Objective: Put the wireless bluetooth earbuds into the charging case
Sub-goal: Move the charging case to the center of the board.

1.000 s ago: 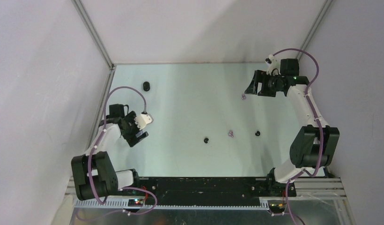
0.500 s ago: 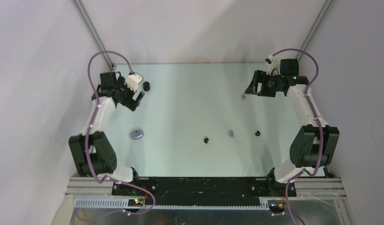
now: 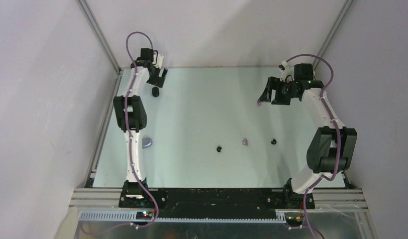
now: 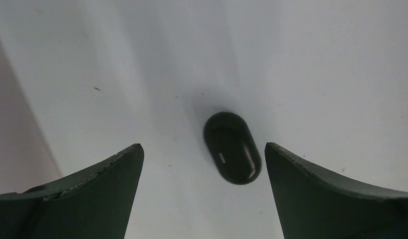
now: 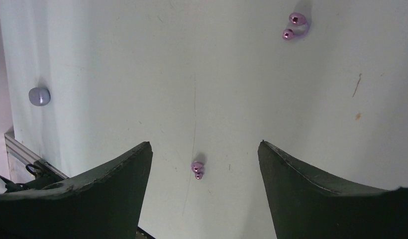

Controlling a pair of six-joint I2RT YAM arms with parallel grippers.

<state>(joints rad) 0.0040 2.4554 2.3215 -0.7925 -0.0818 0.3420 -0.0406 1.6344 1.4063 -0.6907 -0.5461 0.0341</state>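
Observation:
A glossy black oval case [image 4: 232,148] lies closed on the table between the open fingers of my left gripper [image 4: 203,145], nearer the right finger. In the top view the left gripper [image 3: 157,82] hovers at the far left over this case [image 3: 155,92]. My right gripper [image 5: 205,143] is open and empty, with a small purple earbud [image 5: 197,169] lying between its fingers on the table. In the top view the right gripper [image 3: 264,95] is at the far right beside that bud [image 3: 259,103]. Two black buds [image 3: 219,149] [image 3: 273,142] and another purple bud [image 3: 246,142] lie mid-table.
A grey-purple oval case [image 3: 147,143] lies at the left, partly behind the left arm; it also shows in the right wrist view [image 5: 39,95]. The second purple bud [image 5: 294,25] shows far off there. Enclosure walls and frame posts stand close behind both grippers.
My left arm has swung from the near left out to the far left corner, over the black case, uncovering the grey-purple case. The right arm has barely moved.

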